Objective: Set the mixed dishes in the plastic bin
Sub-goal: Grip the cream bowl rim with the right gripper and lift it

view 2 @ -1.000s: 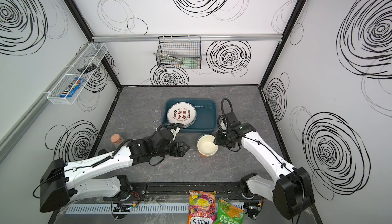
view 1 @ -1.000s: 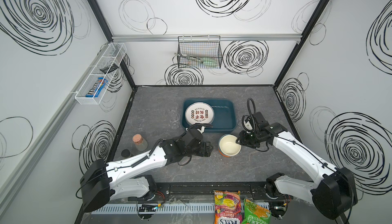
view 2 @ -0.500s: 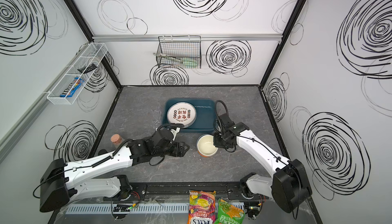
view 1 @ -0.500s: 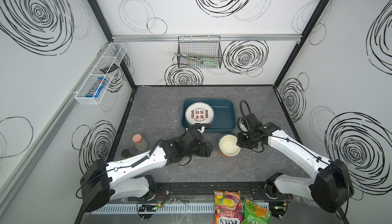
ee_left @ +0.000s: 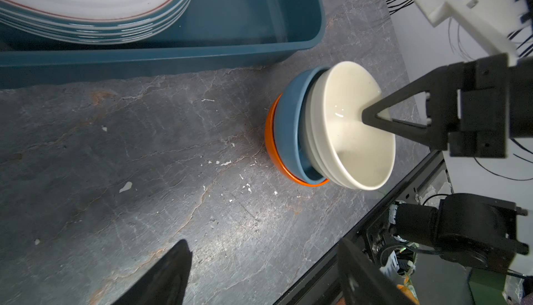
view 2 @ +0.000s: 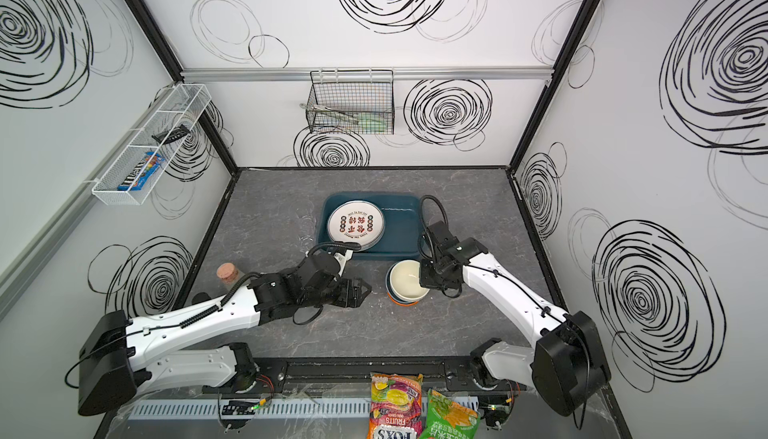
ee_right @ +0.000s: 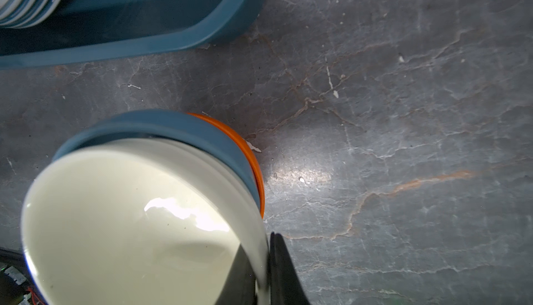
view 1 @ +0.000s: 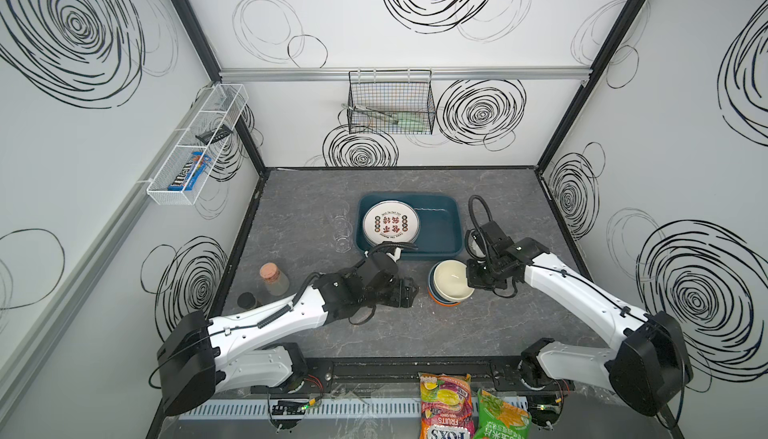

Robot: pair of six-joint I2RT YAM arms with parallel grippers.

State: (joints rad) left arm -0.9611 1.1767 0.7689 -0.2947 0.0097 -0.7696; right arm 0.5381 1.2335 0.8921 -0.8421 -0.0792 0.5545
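Right arm stretched inward; right end effector [view 1: 470, 282] pinches cream bowl [view 1: 449, 281] rim, top of bowl stack [view 1: 433, 290] on table [view 1: 374, 192] just before plastic bin [view 1: 438, 227]. Left end effector [view 1: 409, 291] low beside stack, wide open, empty.

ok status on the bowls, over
Right gripper shut on cream bowl rim; left gripper open beside bowl stack. Stack on table, outside bin. Plates fill bin's left half.
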